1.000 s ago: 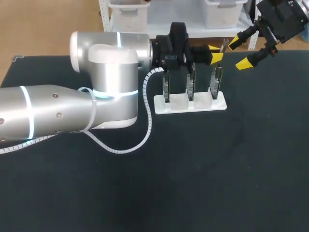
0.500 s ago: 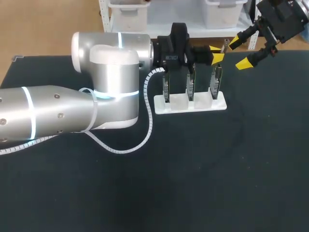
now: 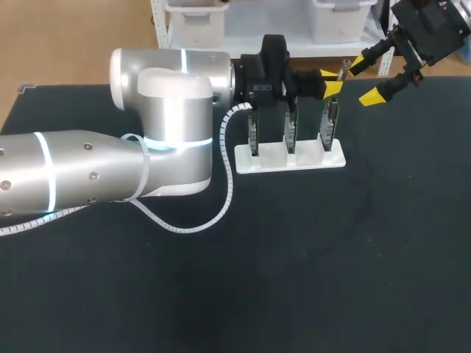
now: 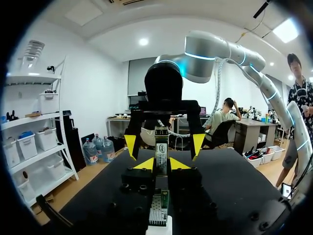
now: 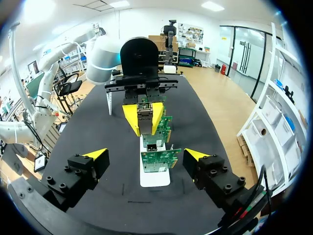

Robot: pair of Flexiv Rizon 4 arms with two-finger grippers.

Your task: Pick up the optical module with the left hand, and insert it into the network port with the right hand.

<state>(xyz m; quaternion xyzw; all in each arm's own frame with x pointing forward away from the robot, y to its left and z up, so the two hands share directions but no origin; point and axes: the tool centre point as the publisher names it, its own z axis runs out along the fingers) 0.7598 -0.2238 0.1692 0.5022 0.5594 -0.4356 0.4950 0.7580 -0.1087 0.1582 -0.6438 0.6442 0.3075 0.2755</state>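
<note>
L gripper (image 3: 328, 81) is clenched on the optical module (image 4: 160, 150), yellow tips pressing it from both sides. Module is upright and off the table (image 3: 331, 257), held over the end one of 3 circuit boards (image 3: 291, 131), on the side nearest the R arm. Boards stand on edge in a row in a white stand (image 3: 313, 160). From the R wrist view, what looks like the network port (image 5: 152, 146), a small metal cage, sits on a board below the module, not touching it. R gripper (image 3: 366, 81) is released, fingers wide apart w/ nothing between them, just past the stand's R end, facing the L gripper, near the module but apart from it.
</note>
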